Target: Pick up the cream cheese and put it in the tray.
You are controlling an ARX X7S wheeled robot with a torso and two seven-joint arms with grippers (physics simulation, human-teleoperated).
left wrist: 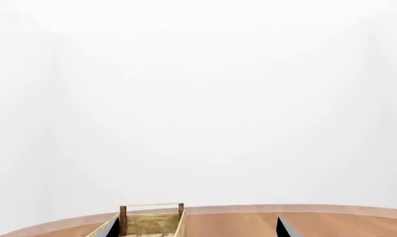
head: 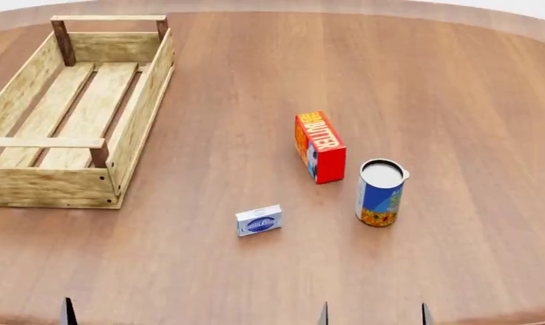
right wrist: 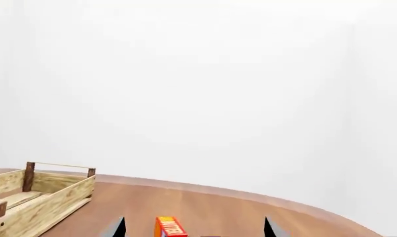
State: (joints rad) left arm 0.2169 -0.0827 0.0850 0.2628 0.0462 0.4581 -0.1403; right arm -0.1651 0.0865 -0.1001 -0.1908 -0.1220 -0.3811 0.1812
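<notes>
In the left wrist view, only two dark fingertip slivers of the left claw [left wrist: 195,229] show at the lower edge, set wide apart with nothing between them, so it reads as spread and empty; past them lies the round brown wooden desk [left wrist: 330,222] and the far end of the long light-wood slatted tray [left wrist: 152,222] with its dark corner posts and rail handle. The arm appears held low and level, aimed out across the desk rather than down at it. In the head view, the small flat white-grey cream cheese box with a blue oval logo [head: 258,221] lies on the desk near the front edge, well apart from the tray [head: 137,128] at far left, with the red-orange butter box [head: 320,147] and the blue-and-orange can [head: 380,192] beyond and to its right. It looks light, stiff and smooth-sided; a pinch across its short width from above seems the safest hold, since it sits low. In the right wrist view, the right claw [right wrist: 195,229] likewise shows two separated tips, spread and holding nothing, with the butter box between them farther off; the cream cheese is out of sight here.
</notes>
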